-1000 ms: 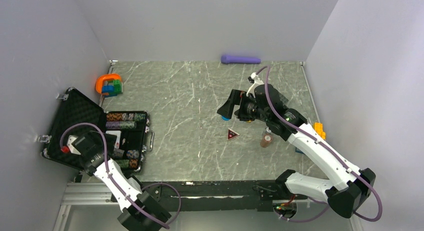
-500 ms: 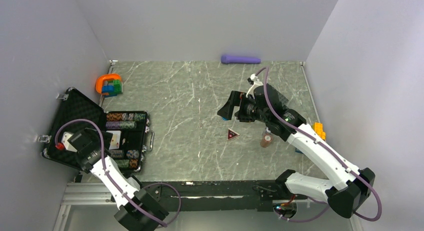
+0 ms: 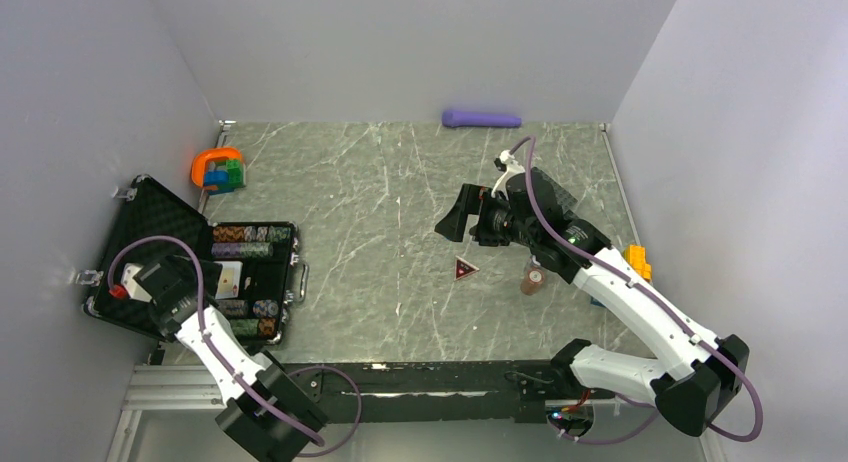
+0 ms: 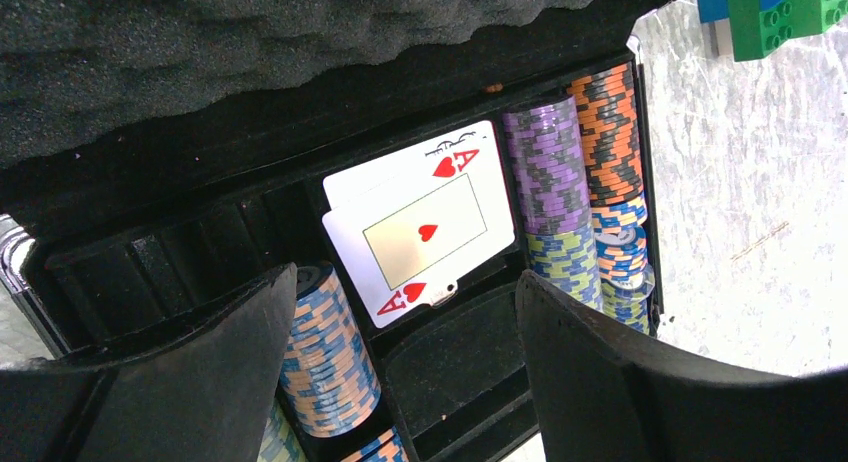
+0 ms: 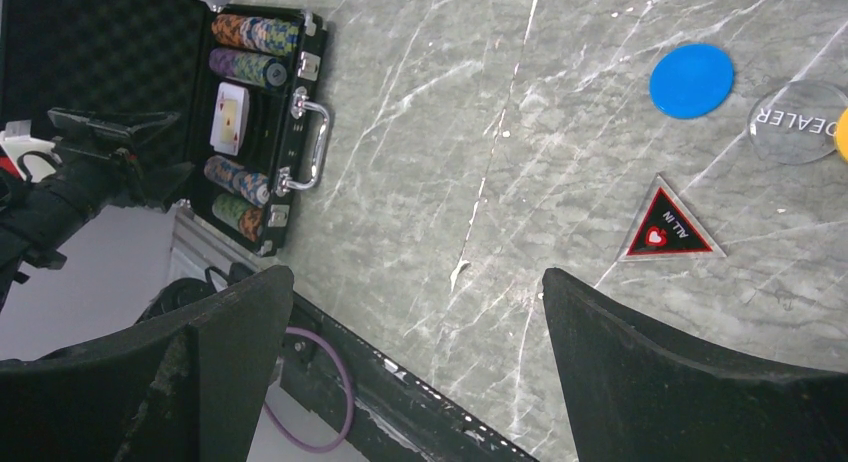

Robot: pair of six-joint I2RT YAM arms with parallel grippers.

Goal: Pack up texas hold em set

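Open black case (image 3: 165, 227) at the table's left edge, with loose set pieces well apart from it to the right.

Its raised lid is lined with egg-crate foam (image 4: 200, 42), and its base holds ribbed rows of striped chips, purple-grey (image 4: 545, 167) beside orange-grey (image 4: 608, 132), with an ace of hearts card (image 4: 420, 232) lying flat in the middle slot. A chrome handle (image 5: 305, 147) sits on the right-hand wall. On the veined grey-green table (image 3: 380, 182) lie a flat dark red triangle (image 5: 668, 229), a smooth blue disc (image 5: 691, 80) and a clear round dealer button (image 5: 797, 122). The left gripper (image 4: 405, 282) hangs over the case with its jaws spread and nothing between them. The right gripper (image 5: 415, 282) is likewise spread wide and empty, above the loose pieces.
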